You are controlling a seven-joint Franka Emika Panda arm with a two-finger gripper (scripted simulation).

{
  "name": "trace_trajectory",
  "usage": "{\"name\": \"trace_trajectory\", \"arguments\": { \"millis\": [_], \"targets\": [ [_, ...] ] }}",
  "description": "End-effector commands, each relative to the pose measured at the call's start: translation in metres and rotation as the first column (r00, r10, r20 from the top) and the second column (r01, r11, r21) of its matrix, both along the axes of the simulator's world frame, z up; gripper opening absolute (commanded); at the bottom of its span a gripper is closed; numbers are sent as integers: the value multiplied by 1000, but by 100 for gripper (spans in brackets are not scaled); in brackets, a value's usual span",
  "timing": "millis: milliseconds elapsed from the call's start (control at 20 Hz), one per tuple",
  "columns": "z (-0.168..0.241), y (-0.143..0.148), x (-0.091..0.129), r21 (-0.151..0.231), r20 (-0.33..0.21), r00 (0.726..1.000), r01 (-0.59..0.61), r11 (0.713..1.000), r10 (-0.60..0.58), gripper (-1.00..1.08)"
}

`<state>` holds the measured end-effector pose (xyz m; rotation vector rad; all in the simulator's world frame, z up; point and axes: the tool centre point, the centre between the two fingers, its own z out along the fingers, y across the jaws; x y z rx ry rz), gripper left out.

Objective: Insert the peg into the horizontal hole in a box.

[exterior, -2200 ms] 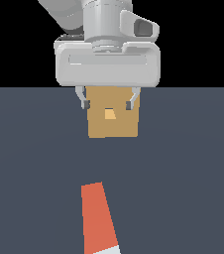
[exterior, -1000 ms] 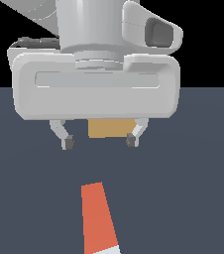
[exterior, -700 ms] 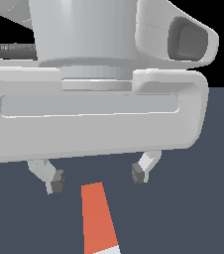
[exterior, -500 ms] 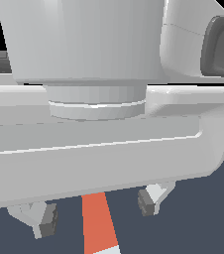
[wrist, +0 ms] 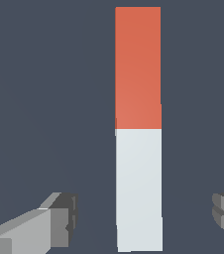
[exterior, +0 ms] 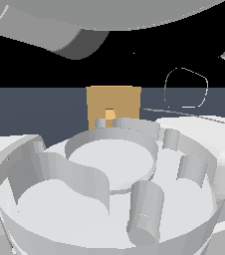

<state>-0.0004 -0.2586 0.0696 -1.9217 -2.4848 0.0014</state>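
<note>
The gripper is hanging wide open over the peg, a finger well clear on each side of its white end and nothing held. The peg is lying flat on the dark surface. Far off, the box is showing its hole. The peg looks stiff, light and smooth-sided, so gripping squarely across flat faces seems wise.

Setting: simulated test scene, not a real room.

A flat, untextured dark slate floor meets a plain black backdrop at a straight horizon. The tan box, the peg and the grey arm housing are rendered in uniform, faceted colours.
</note>
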Motion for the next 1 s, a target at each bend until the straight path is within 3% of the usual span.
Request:
{"name": "trace_trajectory", "arguments": {
  "millis": [0,400,950],
  "targets": [
    [-2,-4,2,1,1,1000,-8,1000,8,100],
    [-5,-5,2,0,0,1000,-7,1000,7,100],
    [-50,-4,2,1,1,1000,-9,1000,9,100]
  ]
}}
